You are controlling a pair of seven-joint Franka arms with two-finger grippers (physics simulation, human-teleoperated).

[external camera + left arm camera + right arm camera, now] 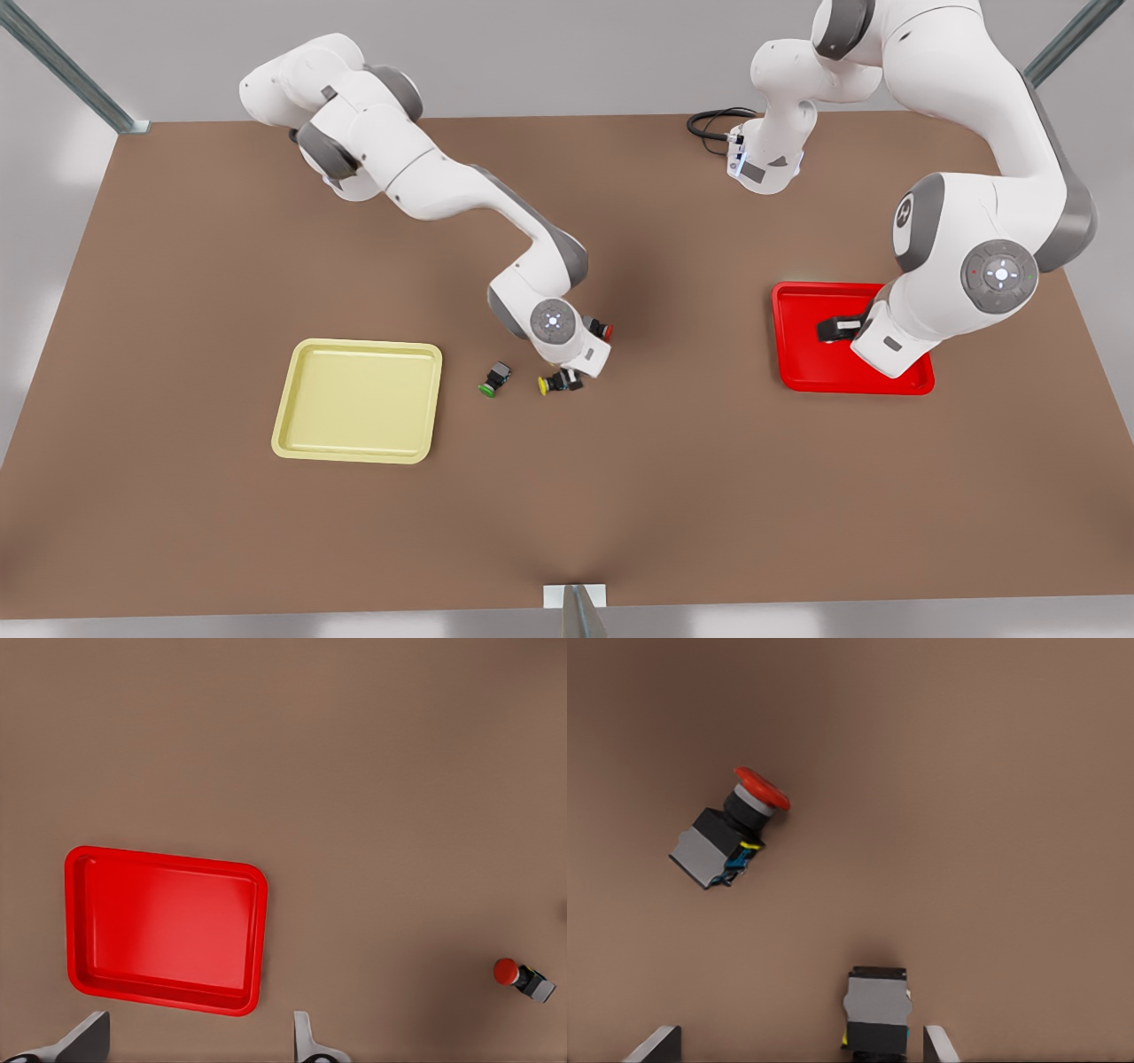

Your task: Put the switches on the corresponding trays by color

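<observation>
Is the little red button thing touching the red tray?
Apart. The left wrist view shows bare brown table between the red-capped dark switch and the bright red plastic tray.

A brown worktop [177, 266] carries a pale yellow tray [306, 443] at lower left and a red tray [797, 354] at right. Between them lie a green-capped switch [493, 380], yellow-capped switch [556, 383] and red-capped switch [599, 329].
</observation>
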